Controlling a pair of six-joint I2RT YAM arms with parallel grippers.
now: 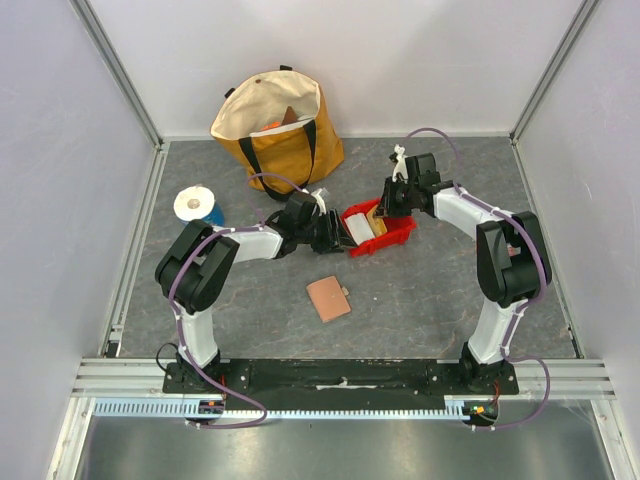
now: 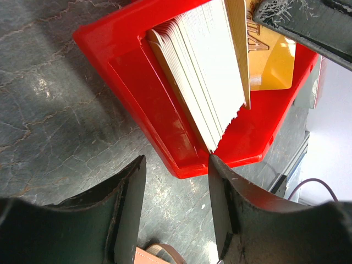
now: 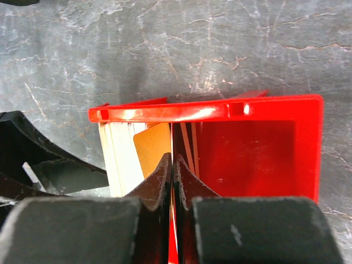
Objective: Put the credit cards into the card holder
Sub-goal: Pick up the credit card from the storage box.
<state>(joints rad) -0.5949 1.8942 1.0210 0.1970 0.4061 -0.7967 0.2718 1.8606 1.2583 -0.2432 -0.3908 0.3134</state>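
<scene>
Over the red bin (image 3: 209, 110): right claw (image 3: 172, 163) pinched to a sliver, left claw (image 2: 176, 165) jaws apart and empty.
Right claw's tips sit down among the credit cards (image 2: 203, 71) standing on edge in the bin; can't tell if one is caught between them. Left claw has one tip just beside the bin's corner. Wrist views show a pale stack plus a yellow card (image 2: 272, 69); only the top view shows the whole card holder (image 1: 328, 297), flat on the table (image 1: 430, 300), apart from the bin toward the arm bases.
</scene>
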